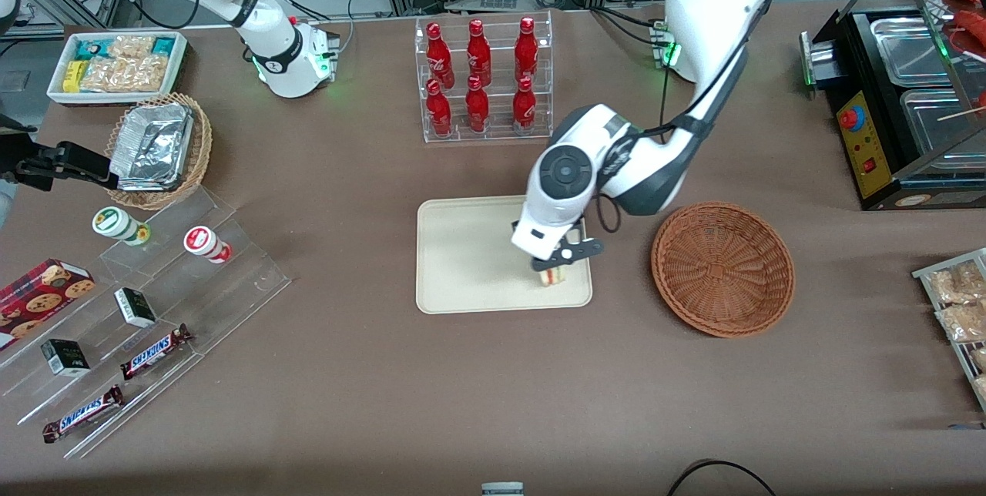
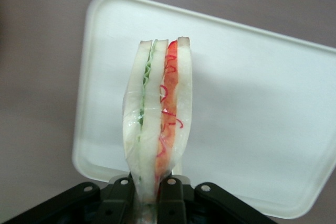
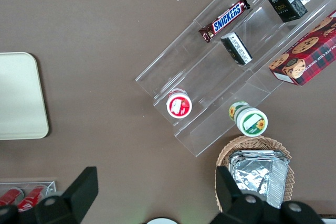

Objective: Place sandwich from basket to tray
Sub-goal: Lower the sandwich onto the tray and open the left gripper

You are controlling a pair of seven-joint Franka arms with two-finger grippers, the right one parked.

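My left gripper [image 1: 553, 263] is shut on the sandwich [image 1: 553, 275], a wrapped white-bread wedge with red and green filling. It holds the sandwich over the near corner of the cream tray [image 1: 470, 257], at the tray's end toward the basket. In the left wrist view the sandwich [image 2: 160, 108] stands out from between the black fingers [image 2: 121, 198], with the tray [image 2: 252, 119] below it. I cannot tell whether the sandwich touches the tray. The reddish-brown wicker basket [image 1: 722, 268] sits beside the tray, toward the working arm's end, with nothing in it.
A clear rack of red bottles [image 1: 484, 78] stands farther from the front camera than the tray. A food warmer [image 1: 901, 95] and a rack of snack bags [image 1: 959, 311] lie toward the working arm's end. Acrylic shelves with snacks [image 1: 139, 326], a tan foil-container basket [image 1: 158, 148] and a white snack bin [image 1: 115, 65] lie toward the parked arm's end.
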